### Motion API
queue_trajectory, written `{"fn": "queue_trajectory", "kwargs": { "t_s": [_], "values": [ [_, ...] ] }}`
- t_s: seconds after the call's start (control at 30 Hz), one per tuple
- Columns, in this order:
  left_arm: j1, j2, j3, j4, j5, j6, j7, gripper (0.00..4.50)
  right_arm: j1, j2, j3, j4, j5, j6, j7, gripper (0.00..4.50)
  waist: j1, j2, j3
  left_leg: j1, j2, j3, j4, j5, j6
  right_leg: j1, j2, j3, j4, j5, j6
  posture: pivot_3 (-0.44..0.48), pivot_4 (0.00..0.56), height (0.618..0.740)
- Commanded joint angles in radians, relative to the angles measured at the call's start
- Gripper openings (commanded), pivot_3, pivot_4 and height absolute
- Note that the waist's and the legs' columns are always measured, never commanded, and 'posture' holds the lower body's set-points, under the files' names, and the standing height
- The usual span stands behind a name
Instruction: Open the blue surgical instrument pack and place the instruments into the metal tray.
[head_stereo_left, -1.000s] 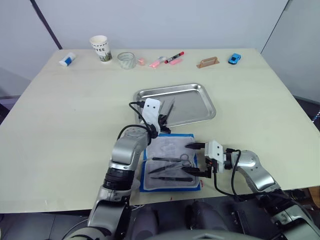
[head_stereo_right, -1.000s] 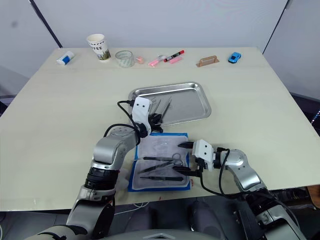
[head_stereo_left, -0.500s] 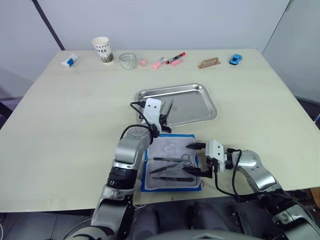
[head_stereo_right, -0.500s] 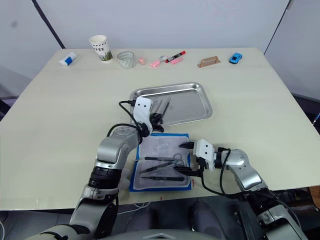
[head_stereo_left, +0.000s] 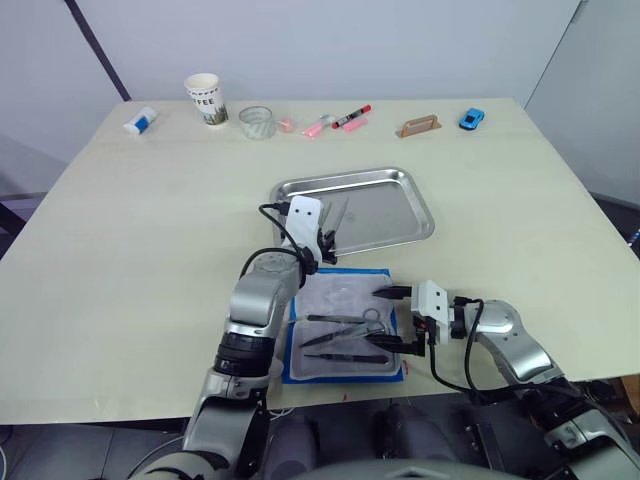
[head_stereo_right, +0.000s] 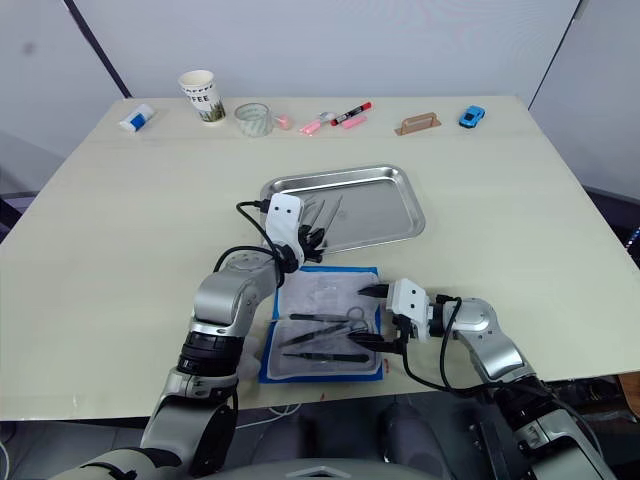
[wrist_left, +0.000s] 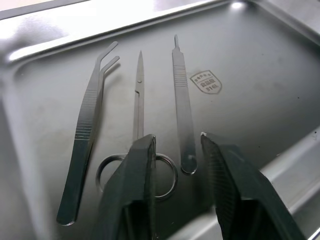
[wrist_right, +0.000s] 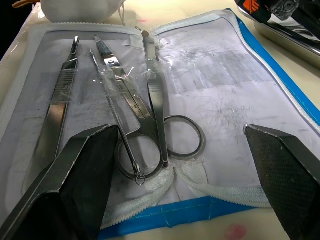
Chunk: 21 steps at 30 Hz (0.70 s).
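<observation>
Blue surgical instrument pack (head_stereo_left: 342, 325) lies open on the desk (head_stereo_left: 140, 230), half emptied into the metal tray (head_stereo_left: 400, 208).

Three instruments (wrist_left: 138, 107) already rest in the tray, just beyond the pack; more instruments (wrist_right: 125, 90) remain on its pale lining. The left claw (wrist_left: 177, 172) hovers released over the tray's near rim, holding nothing. The right claw (wrist_right: 180, 175) gapes wide beside the pack. The transfer looks midway; next, a claw must pinch a remaining slim tool.
</observation>
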Motion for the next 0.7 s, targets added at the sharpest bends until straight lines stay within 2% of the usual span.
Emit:
{"fn": "queue_trajectory", "kwargs": {
  "t_s": [0.03, 0.23, 0.37, 0.53, 0.7],
  "values": [
    [0.001, -0.004, 0.003, 0.005, 0.005, 0.010, 0.002, 1.64, 0.057, -0.051, 0.017, 0.142, -0.103, 0.081, -0.040, 4.39, 0.000, 0.000, 0.000, 0.000, 0.000, 0.000, 0.000, 0.000, 0.000, 0.000, 0.000, 0.000, 0.000, 0.000, 0.000, 0.000, 0.150, 0.725],
    [0.011, 0.019, 0.009, -0.052, -0.021, -0.026, -0.053, 1.64, 0.055, -0.051, 0.016, 0.149, -0.104, 0.078, -0.040, 4.39, 0.000, 0.000, 0.000, 0.000, 0.000, 0.000, 0.000, 0.000, 0.000, 0.000, 0.000, 0.000, 0.000, 0.000, 0.000, 0.000, 0.150, 0.725],
    [0.026, 0.067, 0.028, -0.116, -0.068, -0.092, -0.154, 1.64, 0.054, -0.050, 0.015, 0.151, -0.103, 0.078, -0.040, 4.39, 0.000, 0.000, 0.001, 0.000, 0.000, -0.001, 0.000, 0.000, 0.000, 0.000, -0.001, -0.001, 0.000, 0.000, 0.000, 0.000, 0.150, 0.725],
    [0.061, 0.185, 0.056, -0.172, -0.184, -0.158, -0.395, 1.64, 0.051, -0.048, 0.015, 0.156, -0.102, 0.077, -0.039, 4.39, -0.001, 0.000, 0.001, -0.001, 0.000, -0.002, 0.000, 0.000, 0.000, 0.000, -0.004, -0.002, -0.001, 0.000, 0.000, 0.000, 0.150, 0.725],
    [0.106, 0.386, 0.070, -0.128, -0.254, -0.309, -0.722, 1.64, 0.042, -0.052, 0.012, 0.162, -0.101, 0.078, -0.034, 4.39, -0.002, 0.001, 0.003, -0.001, 0.000, -0.002, 0.000, 0.000, 0.000, 0.000, -0.005, -0.003, -0.002, -0.002, -0.004, 0.000, 0.150, 0.725]
  ]
}}
